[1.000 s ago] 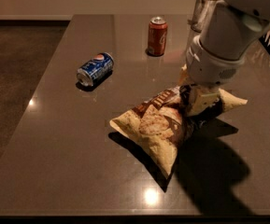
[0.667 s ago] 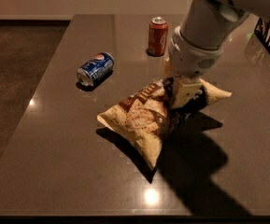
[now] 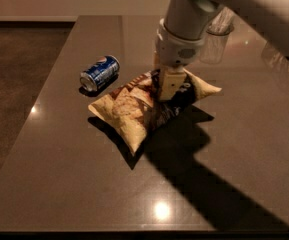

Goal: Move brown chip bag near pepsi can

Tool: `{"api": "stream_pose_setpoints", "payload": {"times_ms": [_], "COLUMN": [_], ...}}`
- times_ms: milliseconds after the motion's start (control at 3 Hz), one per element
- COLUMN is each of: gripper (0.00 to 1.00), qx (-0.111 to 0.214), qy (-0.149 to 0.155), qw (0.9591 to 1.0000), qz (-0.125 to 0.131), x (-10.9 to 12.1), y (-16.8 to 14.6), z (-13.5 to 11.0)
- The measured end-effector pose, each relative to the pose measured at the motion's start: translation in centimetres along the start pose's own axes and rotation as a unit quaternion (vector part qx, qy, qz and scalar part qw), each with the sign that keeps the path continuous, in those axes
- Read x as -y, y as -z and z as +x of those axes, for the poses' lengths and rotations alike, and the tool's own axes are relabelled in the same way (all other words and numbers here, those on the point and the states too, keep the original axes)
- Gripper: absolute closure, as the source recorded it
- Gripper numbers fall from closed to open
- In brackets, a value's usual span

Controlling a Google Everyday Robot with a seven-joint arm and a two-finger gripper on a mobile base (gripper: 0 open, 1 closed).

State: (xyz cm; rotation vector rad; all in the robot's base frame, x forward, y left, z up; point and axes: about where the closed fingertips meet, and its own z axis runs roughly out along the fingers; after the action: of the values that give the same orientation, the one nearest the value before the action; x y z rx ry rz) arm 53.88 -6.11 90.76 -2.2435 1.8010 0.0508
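The brown chip bag [image 3: 134, 106] is crinkly, dark brown and pale yellow, and is held just above the dark table [image 3: 59, 184] with its left corner close to the pepsi can. The pepsi can [image 3: 100, 73] is blue and lies on its side just left of the bag, a small gap apart. My gripper [image 3: 167, 86] comes down from above at the bag's middle right and is shut on the bag's upper part. The arm hides the table behind it, and the red-orange can is out of sight.
A clear plastic cup [image 3: 215, 41] stands at the back right, partly behind the arm. The table's left edge [image 3: 44, 99] runs beside a brown floor. The arm's shadow falls across the table to the front right.
My gripper has carried the chip bag leftward toward the pepsi can. The bag's left corner is now close beside the can. The red-orange can is now hidden behind the arm.
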Motion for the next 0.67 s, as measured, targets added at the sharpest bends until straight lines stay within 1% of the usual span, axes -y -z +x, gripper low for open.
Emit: {"api": "stream_pose_setpoints", "payload": {"times_ms": [333,667], "gripper": [1.0,1.0], "qx": [-0.003,-0.006], "qy": [-0.023,-0.039], "qw": [0.9997,0.9992], "qz": [0.001,0.002], "x": [3.2,5.4], "y": [-0.9,-1.6], "z": [-0.1,0.2]}}
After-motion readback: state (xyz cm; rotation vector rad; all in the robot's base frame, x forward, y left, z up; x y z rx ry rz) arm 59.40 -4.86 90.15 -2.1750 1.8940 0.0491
